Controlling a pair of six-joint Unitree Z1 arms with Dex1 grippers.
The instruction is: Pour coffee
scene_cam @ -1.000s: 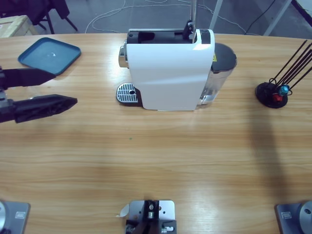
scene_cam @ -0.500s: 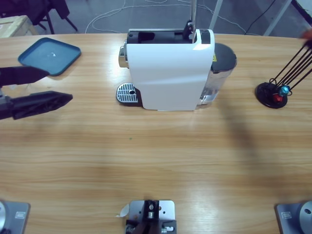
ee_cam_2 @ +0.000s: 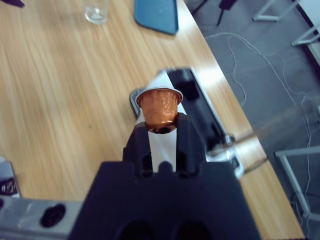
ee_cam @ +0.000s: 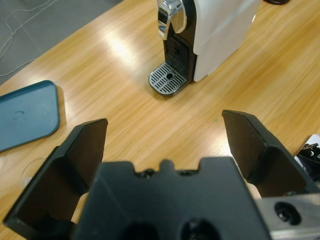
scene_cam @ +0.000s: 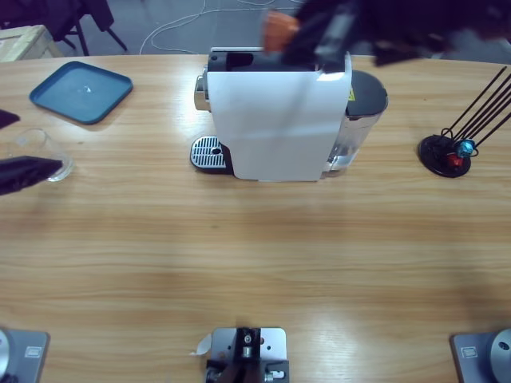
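Swinging in across the top of the high view, the right end effector point(scene_cam: 281, 32) now hangs over the white box-shaped coffee machine point(scene_cam: 275, 120), where half a second ago only the machine's open top showed. Its jaws are clamped narrow on a copper-orange foil coffee capsule point(ee_cam_2: 159, 108), held above the machine's black slot point(ee_cam_2: 197, 105). Meanwhile the left end effector point(ee_cam: 165, 145), jaws spread wide and empty, has drawn back to the left edge, uncovering a small clear glass cup point(scene_cam: 41, 153) standing on the wooden tabletop point(scene_cam: 255, 239) just below the dark-blue plastic tray point(scene_cam: 81, 92). No coffee is visible anywhere; the silver drip grate point(scene_cam: 209, 152) is bare. Judging from this, loading the capsule comes next, and the cup must reach the grate before anything pours.
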